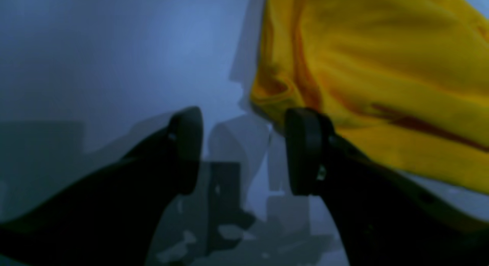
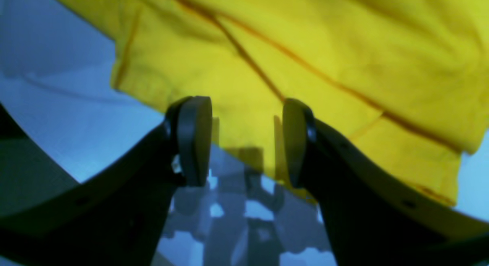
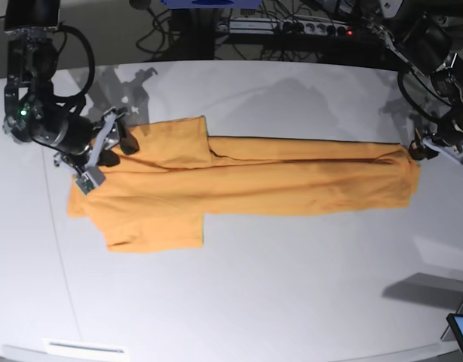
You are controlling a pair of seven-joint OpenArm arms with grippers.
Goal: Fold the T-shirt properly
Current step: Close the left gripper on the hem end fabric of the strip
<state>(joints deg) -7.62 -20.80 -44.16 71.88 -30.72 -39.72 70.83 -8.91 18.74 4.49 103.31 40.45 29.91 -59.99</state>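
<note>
The large orange-yellow short-sleeved cloth T-shirt [image 3: 239, 185] lies spread flat across the middle of the white round-edged table [image 3: 239, 302], its long body running from 9 o'clock towards 3 o'clock in the base view. The body is folded lengthwise into a narrow band, and the two sleeves stick out at the 9 o'clock end, one towards 12 and one towards 6.

The right gripper [image 3: 114, 143] sits at the 9 o'clock end of the shirt, over the upper sleeve. In the right wrist view its two black fingers [image 2: 195, 140] stand partly apart with a clear gap between them; the yellow cloth [image 2: 305, 48] fills the area from 10 to 2 o'clock and its edge reaches down into the gap, yet the pads do not press on it.

The left gripper [image 3: 421, 148] rests at the 3 o'clock end, just at the hem. In the left wrist view its dark fingers [image 1: 303, 151] are likewise moderately spread and hold nothing between them; the shirt's corner [image 1: 382, 67] lies at 1 o'clock, just beside the right-hand finger.

A power strip and cables [image 3: 292, 26] lie beyond the table at 12 o'clock.
</note>
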